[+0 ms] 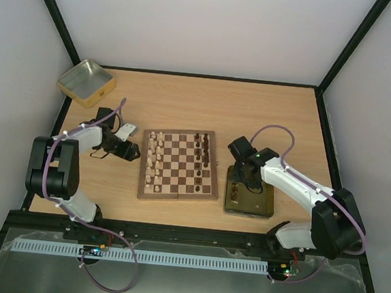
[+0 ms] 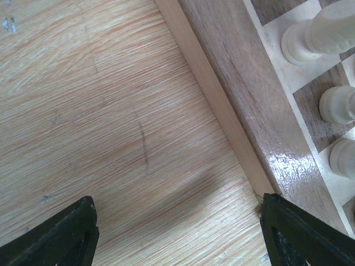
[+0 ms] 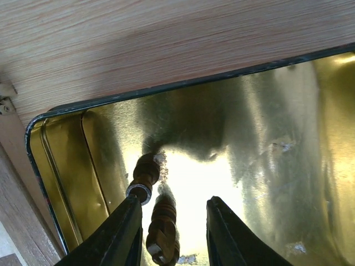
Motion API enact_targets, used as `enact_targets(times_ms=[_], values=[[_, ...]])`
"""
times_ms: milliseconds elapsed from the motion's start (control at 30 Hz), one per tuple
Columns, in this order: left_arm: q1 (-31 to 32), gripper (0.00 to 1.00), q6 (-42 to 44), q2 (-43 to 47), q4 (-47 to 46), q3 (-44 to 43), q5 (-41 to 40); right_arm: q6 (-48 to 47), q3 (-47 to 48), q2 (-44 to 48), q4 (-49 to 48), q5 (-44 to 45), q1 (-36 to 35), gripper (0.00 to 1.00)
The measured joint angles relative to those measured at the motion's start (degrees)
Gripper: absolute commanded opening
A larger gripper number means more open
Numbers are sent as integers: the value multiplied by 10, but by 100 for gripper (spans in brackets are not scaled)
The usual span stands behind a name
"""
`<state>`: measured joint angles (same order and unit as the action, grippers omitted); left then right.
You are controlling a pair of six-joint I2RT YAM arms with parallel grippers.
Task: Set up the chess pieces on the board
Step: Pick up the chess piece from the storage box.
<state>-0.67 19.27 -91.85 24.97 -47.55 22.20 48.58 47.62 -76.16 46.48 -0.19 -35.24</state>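
The board (image 1: 179,160) sits in the middle, the left gripper (image 2: 177,221) gapes over bare table (image 2: 111,111) by its left rim — and the right gripper (image 3: 173,206), fingers apart too, hovers over the dark pieces (image 3: 161,227) in the gold tin (image 3: 61,166).

table (image 1: 274,105): board (image 1: 177,196), far tin (image 1: 85,80), near tin (image 1: 262,206)

Glossy wooden board (image 2: 238,72), shiny gold metal tin (image 3: 277,138)

gold tin (image 1: 85,82): table (image 1: 186,98) far-left corner | second gold tin (image 1: 260,203): table near-right, lying flat
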Motion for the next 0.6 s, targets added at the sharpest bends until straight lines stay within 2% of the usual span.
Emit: enact_targets(times_ms=[500, 600], values=[[0, 80, 0, 0, 0, 0, -2, -20, -12, -28, -57, -29, 0, 30], [0, 80, 0, 0, 0, 0, -2, -22, -16, -37, -63, -30, 0, 28]])
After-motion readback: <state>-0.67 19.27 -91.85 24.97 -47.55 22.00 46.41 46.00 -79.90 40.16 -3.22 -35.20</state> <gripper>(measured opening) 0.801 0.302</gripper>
